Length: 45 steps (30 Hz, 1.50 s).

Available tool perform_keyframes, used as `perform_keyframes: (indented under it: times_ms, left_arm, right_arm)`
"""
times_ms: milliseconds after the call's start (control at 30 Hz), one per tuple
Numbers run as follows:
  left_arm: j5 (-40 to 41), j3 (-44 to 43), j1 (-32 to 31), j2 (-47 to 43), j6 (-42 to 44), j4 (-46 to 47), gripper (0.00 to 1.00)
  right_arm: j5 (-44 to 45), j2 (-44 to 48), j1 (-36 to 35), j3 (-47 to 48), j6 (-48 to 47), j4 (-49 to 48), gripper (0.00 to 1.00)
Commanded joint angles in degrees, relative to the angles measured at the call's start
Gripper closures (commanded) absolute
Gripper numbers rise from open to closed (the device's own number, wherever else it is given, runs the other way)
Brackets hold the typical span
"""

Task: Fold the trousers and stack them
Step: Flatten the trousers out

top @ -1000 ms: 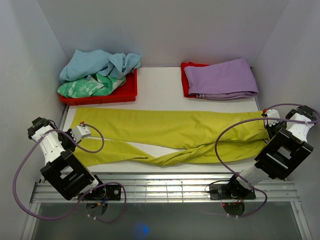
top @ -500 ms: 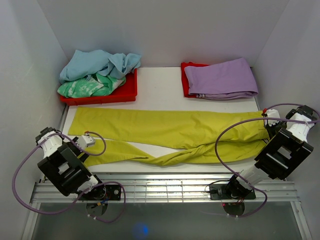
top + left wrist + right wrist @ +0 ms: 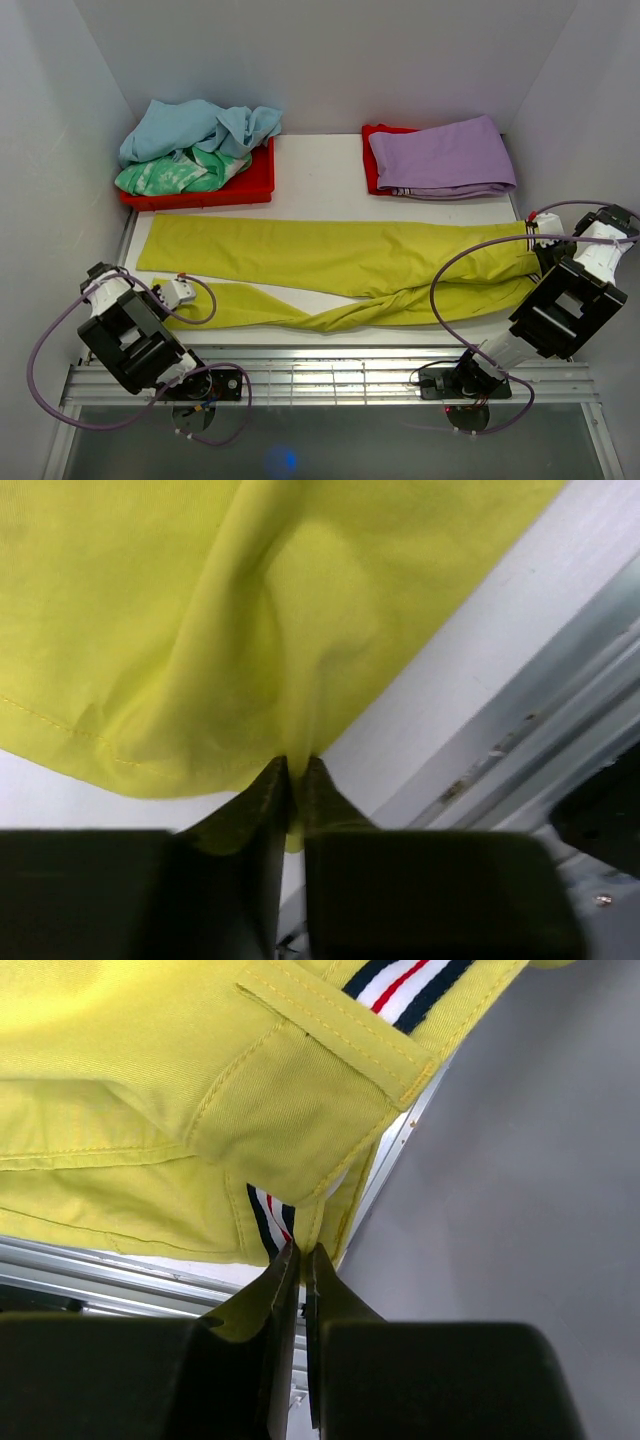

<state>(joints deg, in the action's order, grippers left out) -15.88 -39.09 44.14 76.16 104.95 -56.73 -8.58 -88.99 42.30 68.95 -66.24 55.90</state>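
- Trousers (image 3: 340,265), chartreuse-yellow, lie stretched across the white table (image 3: 320,165), waist at the right and legs running left. The near leg twists over itself about the middle.
- The left gripper (image 3: 297,770) pinches a fold of cloth at the near leg's hem, fingers pressed together on it, close to the table's front edge.
- The right gripper (image 3: 300,1252) nips the waistband edge beside its striped tape, fingers closed on the fabric.
- Behind, at the left, a red tray (image 3: 255,182) holds a light blue garment (image 3: 190,125) and a green-patterned garment (image 3: 165,177).
- At the right, a folded lilac garment (image 3: 445,155) lies on a second red tray (image 3: 372,135).
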Motion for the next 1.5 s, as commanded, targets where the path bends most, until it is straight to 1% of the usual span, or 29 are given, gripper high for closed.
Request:
perform_keyframes:
  times_ms: [0,33,67,100,133,200,333,400,433,533,567,600,733,800,833,900,933,967,1000,1033,1067,1100,1167,1200,1267,1300,1367,1433,1467]
  left_arm:
    - [-0.63,-1.67,0.42,-2.14,1.33,-7.47,0.88]
    - [-3.17,-4.21,0.51,-2.50,0.44,-9.87,0.97]
    - [-4.41,-10.24,0.51,-2.60,-0.78,-12.59,1.00]
    - [-5.47,-13.52,0.42,-2.34,-3.23,-18.53,1.00]
    - [-6.44,-16.86,0.51,-0.85,-4.82,-21.38,1.00]
    - [-7.50,-24.15,0.60,0.39,-10.78,-23.87,1.00]
    - [-3.37,-23.14,3.05,-3.73,-11.86,-23.78,1.00]
    - [-2.40,-23.31,3.58,-4.53,-14.67,-23.87,1.00]
    - [-2.49,-24.36,4.72,-4.27,-18.34,-23.87,1.00]
    - [-2.49,-26.55,8.40,-0.24,-24.68,-23.95,1.00]
    - [-2.49,-27.17,9.29,1.34,-29.05,-23.87,1.00]
    - [-2.14,-27.70,10.25,4.67,-31.01,-24.04,1.00]
    - [-0.91,-29.03,11.76,10.14,-34.99,-24.04,1.00]
    - [-0.56,-28.41,10.01,11.55,-35.94,-23.87,1.00]
    - [-1.25,-28.84,7.13,13.90,-37.61,-23.87,1.00]
    - [-3.01,-32.79,2.30,17.51,-44.08,-23.78,1.00]
    - [-4.06,-34.89,0.79,21.27,-46.13,-23.78,1.00]
    - [-6.86,-37.26,-0.53,23.14,-48.15,-23.60,1.00]
    - [-8.36,-42.68,-1.68,24.98,-50.17,-23.69,1.00]
    - [-9.60,-45.52,-3.86,27.09,-54.28,-23.60,1.00]
    - [-11.18,-48.33,-5.02,30.85,-56.15,-23.69,1.00]
    - [-11.80,-53.41,-7.46,32.63,-57.82,-23.60,1.00]
    - [-11.46,-57.31,-10.03,37.71,-62.13,-22.99,0.94]
    - [-10.41,-59.06,-12.47,39.22,-63.97,-20.81,0.86]
    - [-8.91,-59.96,-14.34,43.43,-67.67,-18.26,0.73]
    - [-6.73,-60.31,-16.00,44.50,-68.90,-14.59,0.59]
    - [-6.09,-61.10,-16.80,46.09,-70.57,-11.93,0.39]
    - [-5.66,-61.28,-16.89,45.31,-71.19,-7.80,0.30]
    - [-5.57,-60.76,-16.81,44.26,-70.15,-6.39,0.29]
  right_arm:
    - [-0.47,0.57,0.06,2.25,-1.26,0.27,0.92]
    - [-0.39,0.75,0.06,1.90,-1.44,0.00,0.92]
    - [-0.39,0.92,0.06,1.11,-1.61,-0.26,0.92]
    - [-0.47,1.27,0.06,0.67,-1.70,-0.79,0.92]
    - [-0.47,1.28,0.06,0.40,-1.70,-0.88,0.92]
    - [-0.56,1.28,0.06,0.05,-2.05,-0.97,0.92]
    - [-0.13,1.45,0.06,-0.22,-3.02,-1.49,0.92]
    - [0.14,1.63,0.15,-0.48,-3.37,-1.84,0.92]
    - [0.58,1.71,0.15,-0.92,-3.81,-2.11,0.92]
    - [1.37,2.33,0.50,-2.49,-4.60,-4.65,0.92]
    - [1.63,2.50,0.76,-2.85,-4.95,-6.49,0.92]
    - [1.90,2.59,0.94,-3.38,-5.30,-7.55,0.92]
    - [3.30,2.51,1.46,-6.19,-7.06,-10.98,0.92]
    - [3.22,2.24,1.38,-7.25,-6.80,-11.69,0.92]
    - [3.04,1.98,1.29,-7.42,-6.45,-11.69,0.92]
    - [3.30,0.93,0.76,-7.25,-5.31,-11.60,0.92]
    - [3.74,0.58,0.68,-7.07,-4.87,-11.25,0.92]
    - [3.74,0.22,0.59,-6.81,-4.69,-10.99,0.92]
    - [3.92,-0.13,0.59,-6.64,-4.60,-10.90,0.92]
    - [4.44,-0.22,0.59,-6.46,-4.60,-10.64,0.92]
    - [4.62,-0.22,0.50,-6.46,-4.60,-10.64,0.92]
    - [4.88,-0.22,0.50,-6.46,-4.69,-10.64,0.92]
    - [5.33,-0.31,0.32,-6.46,-4.87,-10.64,0.92]
    - [5.50,-0.31,0.32,-6.20,-4.87,-10.55,0.92]
    - [5.77,-0.57,0.15,-6.02,-4.69,-10.28,0.92]
    - [6.03,-0.66,0.06,-5.84,-4.60,-10.20,0.92]
    - [6.03,-0.83,-0.12,-5.84,-4.25,-9.67,0.92]
    - [6.03,-0.75,-0.20,-5.93,-4.08,-9.67,0.92]
    - [6.03,-0.66,-0.20,-6.02,-4.08,-9.49,0.92]
